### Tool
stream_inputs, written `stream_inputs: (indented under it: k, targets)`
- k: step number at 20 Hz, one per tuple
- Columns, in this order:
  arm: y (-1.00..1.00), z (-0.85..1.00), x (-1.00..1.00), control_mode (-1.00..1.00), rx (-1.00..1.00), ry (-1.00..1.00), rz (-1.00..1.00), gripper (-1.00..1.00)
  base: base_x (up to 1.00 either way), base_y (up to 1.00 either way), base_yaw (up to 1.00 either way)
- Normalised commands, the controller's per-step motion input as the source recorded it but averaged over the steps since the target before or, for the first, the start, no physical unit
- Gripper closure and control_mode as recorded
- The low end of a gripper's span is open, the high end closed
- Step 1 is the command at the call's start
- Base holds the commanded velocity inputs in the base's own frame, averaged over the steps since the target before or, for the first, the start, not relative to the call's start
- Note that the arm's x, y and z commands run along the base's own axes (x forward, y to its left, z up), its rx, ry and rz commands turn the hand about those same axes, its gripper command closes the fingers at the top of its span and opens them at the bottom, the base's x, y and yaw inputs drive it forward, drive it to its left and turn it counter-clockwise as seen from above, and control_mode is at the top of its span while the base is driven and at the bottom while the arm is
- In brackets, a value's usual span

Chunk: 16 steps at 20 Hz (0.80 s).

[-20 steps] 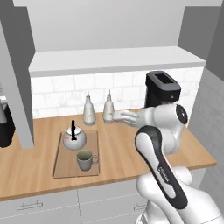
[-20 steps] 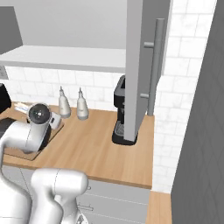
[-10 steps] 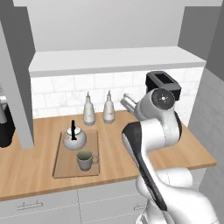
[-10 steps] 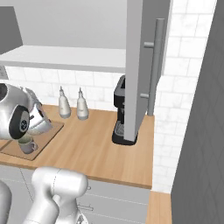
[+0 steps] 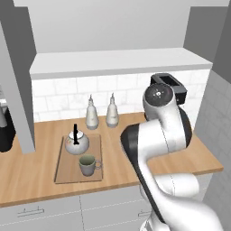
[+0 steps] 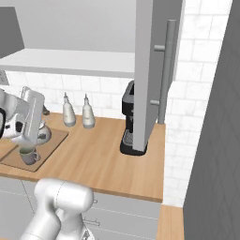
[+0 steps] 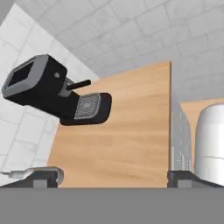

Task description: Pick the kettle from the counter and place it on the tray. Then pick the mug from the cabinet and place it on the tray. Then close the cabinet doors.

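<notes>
With kettle and mug both on the tray, only the doors remain: the hand, spread wide and empty, should get behind the right door near its bar and push steadily, clearing the coffee machine on the table.

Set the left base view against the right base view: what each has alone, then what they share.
Left base view: a dark appliance at the counter's left end. Right base view: the bar handle on the open cabinet door and a strip of floor. Both: the tray holding kettle and mug, two white bottles, the black coffee machine.
</notes>
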Motion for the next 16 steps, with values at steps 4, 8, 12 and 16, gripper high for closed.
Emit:
stream_inputs:
  k: [4, 8, 12, 16]
  targets:
    - [-0.37, 0.28, -0.72, -1.00, 0.15, -0.12, -0.29, -1.00, 0.00, 0.00, 0.00]
    - [-0.38, 0.24, -0.68, -1.00, 0.11, -0.12, -0.31, -1.00, 0.00, 0.00, 0.00]
    - [-0.29, 0.07, -0.34, -1.00, 0.01, -0.14, -0.57, -1.00, 0.00, 0.00, 0.00]
    - [-0.32, 0.13, -0.23, -1.00, 0.02, -0.02, -0.67, -1.00, 0.00, 0.00, 0.00]
